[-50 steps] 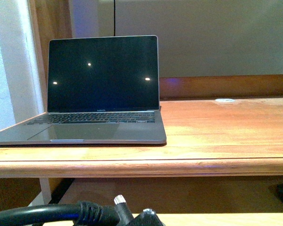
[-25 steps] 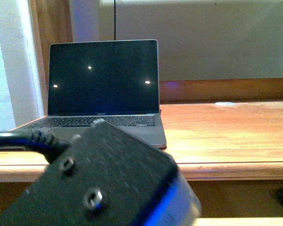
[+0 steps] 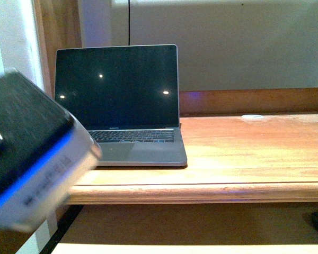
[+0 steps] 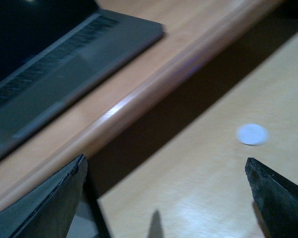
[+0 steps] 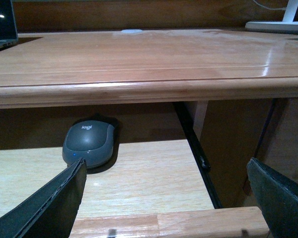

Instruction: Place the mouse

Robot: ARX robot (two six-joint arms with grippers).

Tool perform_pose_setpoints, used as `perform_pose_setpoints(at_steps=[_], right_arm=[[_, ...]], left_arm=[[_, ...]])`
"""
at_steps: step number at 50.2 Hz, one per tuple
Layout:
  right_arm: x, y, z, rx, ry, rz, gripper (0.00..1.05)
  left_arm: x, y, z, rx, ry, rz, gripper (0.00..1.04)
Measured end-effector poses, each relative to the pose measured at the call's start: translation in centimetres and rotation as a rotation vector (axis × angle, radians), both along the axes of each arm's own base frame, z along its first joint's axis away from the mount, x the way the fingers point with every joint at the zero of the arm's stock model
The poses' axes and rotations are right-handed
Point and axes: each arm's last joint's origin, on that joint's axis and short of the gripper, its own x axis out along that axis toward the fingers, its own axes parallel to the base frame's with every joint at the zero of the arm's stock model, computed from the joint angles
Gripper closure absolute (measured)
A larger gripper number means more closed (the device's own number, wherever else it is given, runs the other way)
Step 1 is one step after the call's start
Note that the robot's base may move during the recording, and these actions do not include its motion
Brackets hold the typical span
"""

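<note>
Mouse [image 5: 88, 143] lying on the pale lower surface [image 5: 154, 178], sitting in shadow just under the rounded front edge of the upper wooden surface [image 5: 139, 54], dark grey and domed, showing its logo toward the right wrist camera. Right fingers [image 5: 44, 203] hanging low over that pale surface, spread wide apart and gripping nothing; mouse appearing just past the tip of one of them, contact there not possible to tell. Left fingers [image 4: 44, 203] also standing wide apart, holding nothing, hovering over the same pale level near the rounded edge. White disc [image 4: 252, 134] lying flat on the pale boards, showing between the two left fingers in the left wrist view. Laptop [image 3: 116, 100] standing open on the upper surface, toward its left side, screen dark and reflecting three small lights. Left arm [image 3: 26, 159] filling the lower left of the front view as a blurred dark block with a blue band, covering part of the laptop. Second small white disc [image 3: 253, 114] resting far back on the upper surface, well apart from the laptop, to its right.
</note>
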Motion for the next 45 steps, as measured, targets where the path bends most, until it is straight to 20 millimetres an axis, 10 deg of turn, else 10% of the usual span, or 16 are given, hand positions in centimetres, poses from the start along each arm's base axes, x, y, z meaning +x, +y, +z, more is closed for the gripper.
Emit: perform_pose_setpoints(at_steps=[16, 45], right_arm=[[0.0, 0.0, 0.0, 0.000, 0.000, 0.000, 0.07], [0.0, 0.0, 0.0, 0.000, 0.000, 0.000, 0.07]], left_arm=[[0.4, 5.7, 3.0, -0.229, -0.098, 0.465, 0.08], [-8.5, 8.8, 5.8, -0.581, -0.189, 0.699, 0.09]])
